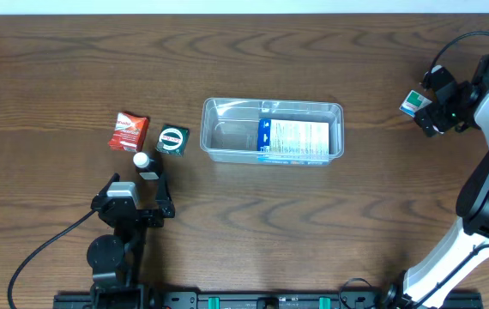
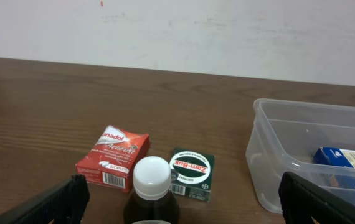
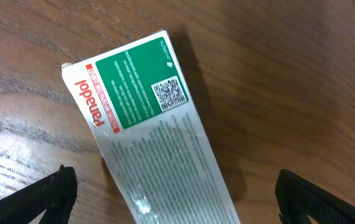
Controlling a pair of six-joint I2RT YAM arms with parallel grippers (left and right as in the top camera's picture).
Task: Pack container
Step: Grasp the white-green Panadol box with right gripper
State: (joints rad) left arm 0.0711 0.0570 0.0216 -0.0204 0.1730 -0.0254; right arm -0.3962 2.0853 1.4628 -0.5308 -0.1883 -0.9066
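The clear plastic container (image 1: 227, 129) stands mid-table with a blue-and-white box (image 1: 294, 139) lying in its right half. It also shows in the left wrist view (image 2: 271, 155). A dark bottle with a white cap (image 1: 144, 161) stands between the wide-open fingers of my left gripper (image 1: 147, 190), untouched; in the left wrist view the bottle (image 2: 152, 186) sits between the jaws (image 2: 184, 202). My right gripper (image 1: 427, 110) is at the far right, open, straddling a white-and-green Panadol box (image 3: 146, 124) on the table without touching it.
A red Panadol box (image 1: 129, 131) and a green Zam-Buk box (image 1: 172, 140) lie just beyond the bottle, left of the container. The right arm's white links run along the table's right edge.
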